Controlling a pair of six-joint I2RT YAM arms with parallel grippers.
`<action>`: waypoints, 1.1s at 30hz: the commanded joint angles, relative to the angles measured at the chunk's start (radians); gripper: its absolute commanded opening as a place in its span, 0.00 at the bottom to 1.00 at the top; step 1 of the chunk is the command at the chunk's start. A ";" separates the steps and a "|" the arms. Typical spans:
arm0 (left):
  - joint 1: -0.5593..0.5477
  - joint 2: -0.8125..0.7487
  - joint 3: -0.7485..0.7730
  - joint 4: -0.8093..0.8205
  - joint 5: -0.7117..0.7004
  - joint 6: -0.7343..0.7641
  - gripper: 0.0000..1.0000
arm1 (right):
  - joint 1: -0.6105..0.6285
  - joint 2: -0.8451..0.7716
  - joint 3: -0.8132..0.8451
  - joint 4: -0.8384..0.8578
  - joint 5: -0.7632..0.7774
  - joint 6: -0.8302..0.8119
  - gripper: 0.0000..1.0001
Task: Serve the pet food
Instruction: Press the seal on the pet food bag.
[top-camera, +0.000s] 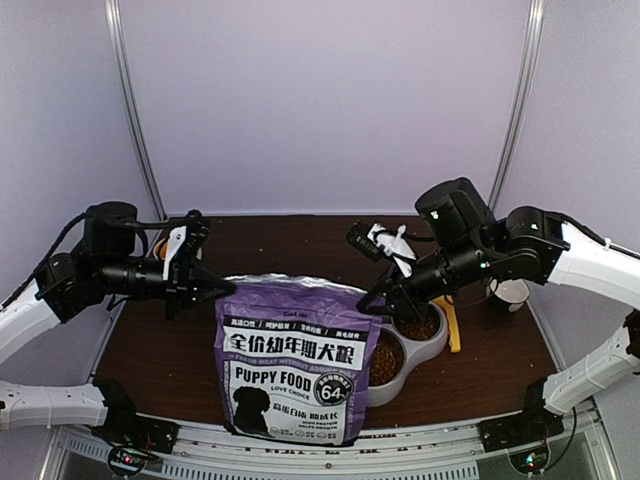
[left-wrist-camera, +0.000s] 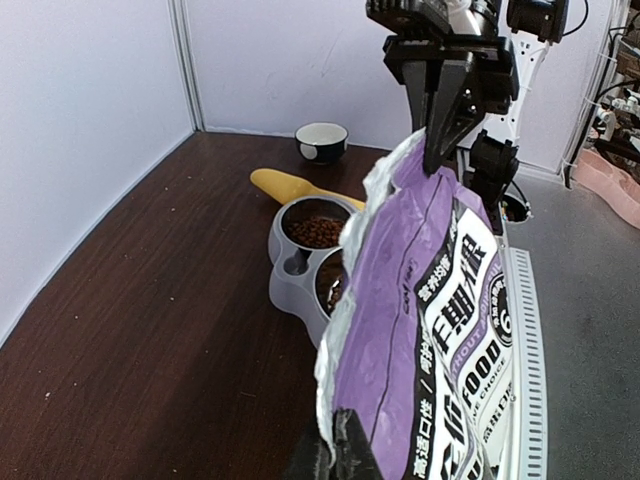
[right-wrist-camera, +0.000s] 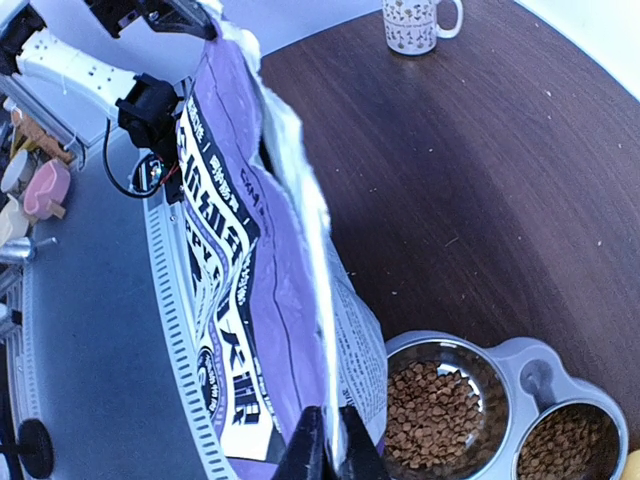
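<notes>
Top view: a purple-and-white bag (top-camera: 295, 370) is standing upright at 6 o'clock on the dark wooden surface (top-camera: 160, 350), printed face toward the arm bases. The left arm (top-camera: 110, 270) is reaching in from 9 o'clock. Its jaws are pinching the bag's top edge at the 9 o'clock corner, closed tight on the film. The right arm (top-camera: 480, 250) is reaching in from 3 o'clock, and its jaws are gripping the opposite corner of the same edge in the same way. The top edge is stretching between the two grips.

The pet food (top-camera: 420, 328) is sitting as brown pellets in both cups of a grey double feeder (top-camera: 400, 385), which is touching the bag at its 3 o'clock side. A yellow scoop (top-camera: 453, 325) is lying just beside the feeder at 3 o'clock. A small bowl (top-camera: 510, 292) is standing farther back, toward 2 o'clock.

Left wrist view: the bag (left-wrist-camera: 420, 300) is running away from the camera, its pale lining showing along the opened edge. The pellets (left-wrist-camera: 317, 232), the scoop (left-wrist-camera: 285, 185) and the bowl (left-wrist-camera: 322, 142) are lying beyond it.

Right wrist view: the bag (right-wrist-camera: 250, 270) is rising beside the two filled cups (right-wrist-camera: 432, 402).
</notes>
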 joint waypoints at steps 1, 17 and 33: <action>0.017 -0.030 0.016 0.120 0.003 -0.006 0.00 | -0.005 0.035 0.036 0.042 -0.051 -0.002 0.00; 0.017 -0.024 0.018 0.118 0.013 -0.005 0.00 | -0.005 0.100 0.087 0.100 -0.107 -0.017 0.00; 0.017 -0.020 0.021 0.115 0.021 -0.003 0.00 | -0.005 0.169 0.150 0.117 -0.153 -0.027 0.14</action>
